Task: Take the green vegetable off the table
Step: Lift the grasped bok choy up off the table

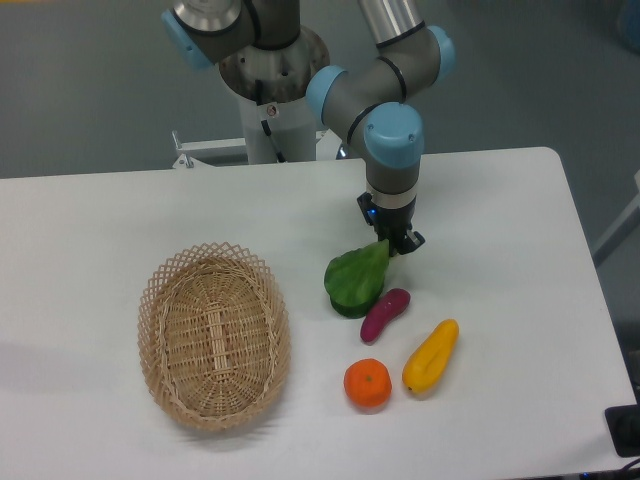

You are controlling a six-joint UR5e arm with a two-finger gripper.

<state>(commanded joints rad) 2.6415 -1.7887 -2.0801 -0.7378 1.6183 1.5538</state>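
Arm reaches down from the far edge of the table [500,200], gripper [396,240] pointing straight down near the table's middle. Gripper sits at the upper tip of the vegetable [356,279]; fingers appear closed on that tip, though the contact point is small and partly hidden.

Vegetable: broad dark-green leaf, tilted, upper tip at the gripper, lower end at or just above the tabletop, cannot tell which. It sits roughly mid-table, slightly toward the right edge.

Eggplant [385,314] touches or just neighbours the vegetable's lower right side. Yellow fruit [431,357] lies just right of the eggplant, apart from it. Orange [367,384] sits nearer the front edge. Wicker basket [158,300] lies left of the group, well apart.
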